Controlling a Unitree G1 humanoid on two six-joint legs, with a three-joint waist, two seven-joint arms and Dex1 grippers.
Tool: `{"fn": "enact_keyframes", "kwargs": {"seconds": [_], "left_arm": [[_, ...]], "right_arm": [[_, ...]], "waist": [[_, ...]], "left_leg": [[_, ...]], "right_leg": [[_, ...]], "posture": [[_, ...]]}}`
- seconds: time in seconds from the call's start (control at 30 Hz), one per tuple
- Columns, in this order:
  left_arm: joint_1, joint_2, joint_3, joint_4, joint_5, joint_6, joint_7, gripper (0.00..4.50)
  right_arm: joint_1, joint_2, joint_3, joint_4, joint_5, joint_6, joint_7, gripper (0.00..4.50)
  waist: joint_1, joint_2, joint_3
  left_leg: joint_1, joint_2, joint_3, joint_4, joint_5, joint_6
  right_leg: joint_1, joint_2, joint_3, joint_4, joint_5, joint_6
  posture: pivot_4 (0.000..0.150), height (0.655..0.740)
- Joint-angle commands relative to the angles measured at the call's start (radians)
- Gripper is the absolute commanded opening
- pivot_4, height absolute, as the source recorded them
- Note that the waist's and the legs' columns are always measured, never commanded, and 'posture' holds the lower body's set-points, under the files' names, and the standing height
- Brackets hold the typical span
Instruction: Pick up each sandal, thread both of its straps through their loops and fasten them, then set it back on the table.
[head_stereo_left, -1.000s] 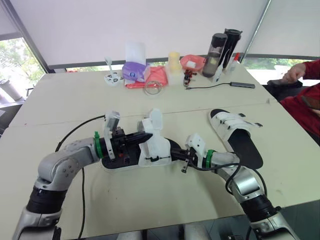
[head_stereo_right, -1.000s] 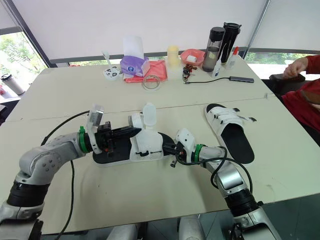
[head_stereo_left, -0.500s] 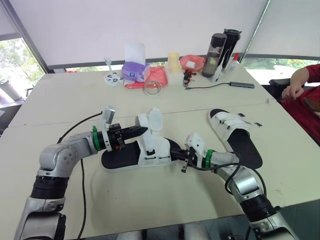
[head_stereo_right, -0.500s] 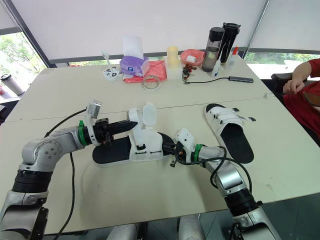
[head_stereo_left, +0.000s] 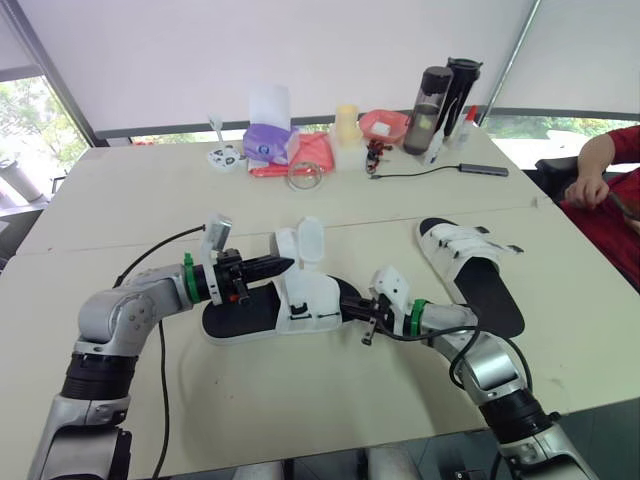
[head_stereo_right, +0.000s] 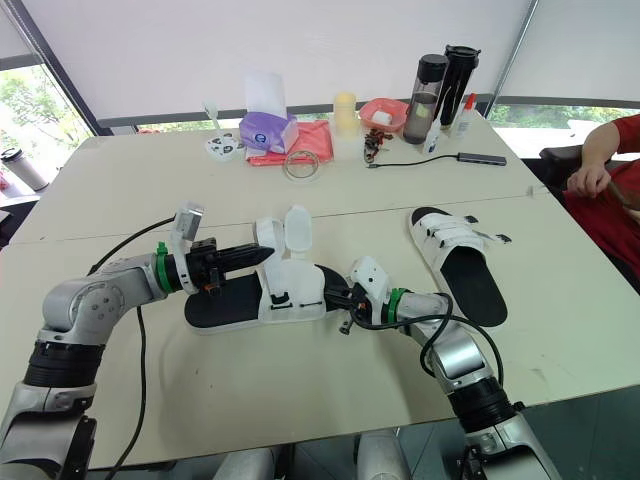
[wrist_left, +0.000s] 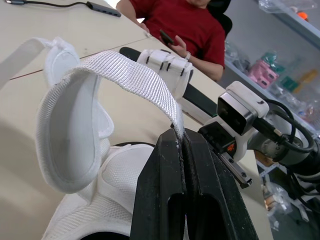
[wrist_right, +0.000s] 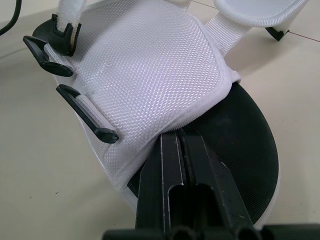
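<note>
Black-soled sandals (head_stereo_left: 235, 318) (head_stereo_left: 495, 295): two; two grippers (head_stereo_left: 284, 265) (head_stereo_left: 351, 311) clamp one.

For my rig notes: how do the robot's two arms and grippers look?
Both arms have silver-grey shells with black joints. Each wrist carries a green ring and a white camera block; black cables run along them. The left gripper and right gripper have slim black jaws.
</note>
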Motion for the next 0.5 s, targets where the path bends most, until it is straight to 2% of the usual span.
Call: {"fn": "enact_keyframes", "kwargs": {"seconds": [0.03,0.5], "left_arm": [[-0.003,0.007,0.003,-0.031,0.006,-0.002,-0.027,0.06],[-0.004,-0.005,0.032,-0.044,-0.006,0.001,-0.027,0.06]], "right_arm": [[0.043,-0.001,0.061,0.078,-0.052,0.061,-0.004,0.00],[0.044,0.002,0.065,0.078,-0.053,0.059,-0.005,0.00]], "waist": [[0.000,0.000,0.000],[0.000,0.000,0.000]], "left_leg": [[0.000,0.000,0.000,0.000,0.000,0.000],[0.000,0.000,0.000,0.000,0.000,0.000]], "right_leg": [[0.000,0.000,0.000,0.000,0.000,0.000],[0.000,0.000,0.000,0.000,0.000,0.000]], "posture": [[0.150,0.7400],[0.150,0.7400]]}}
